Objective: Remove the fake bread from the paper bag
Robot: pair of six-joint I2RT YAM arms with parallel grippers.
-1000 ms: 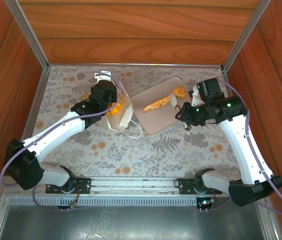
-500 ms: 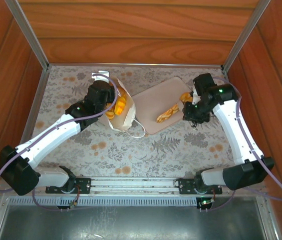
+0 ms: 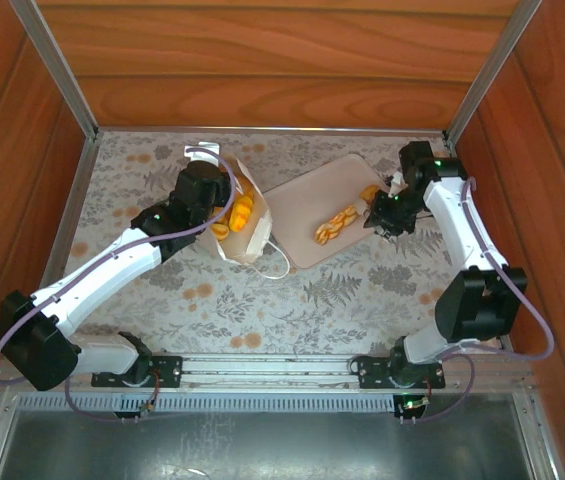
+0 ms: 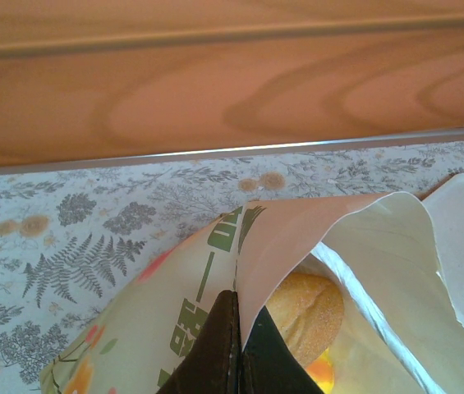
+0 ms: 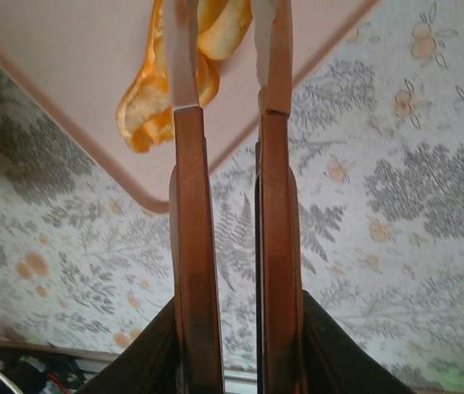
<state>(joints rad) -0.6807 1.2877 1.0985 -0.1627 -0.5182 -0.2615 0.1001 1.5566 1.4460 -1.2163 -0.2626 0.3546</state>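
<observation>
- The paper bag [image 3: 249, 242] sits left of centre on the bench [image 3: 362, 290]. It is white with green lettering, and a thin cord handle [image 3: 274, 264] trails toward the near side.
- Its mouth is open, and inside it the fake bread [image 3: 234, 215] shows as glossy golden-orange pieces bunched together.
- The left end effector [image 4: 236, 349] is clamped on the bag's rim, with paper pinched between its dark fingers.
- Just right of the bag, a beige tray [image 3: 307, 190] carries a braided loaf [image 3: 336, 225] and, farther right, a small orange pastry [image 3: 370, 192].
- The right end effector [image 5: 222, 49] hovers at the tray's right edge. Its fingers are narrowly apart with pastry showing in the gap; whether they pinch it I cannot tell.
- A second ago the loaf lay along the tray's middle; it is now nearer the right edge, and the bag shows more bread.
- The bench wears a grey floral cloth, and reddish wooden panels [image 3: 282, 70] close the far side.
</observation>
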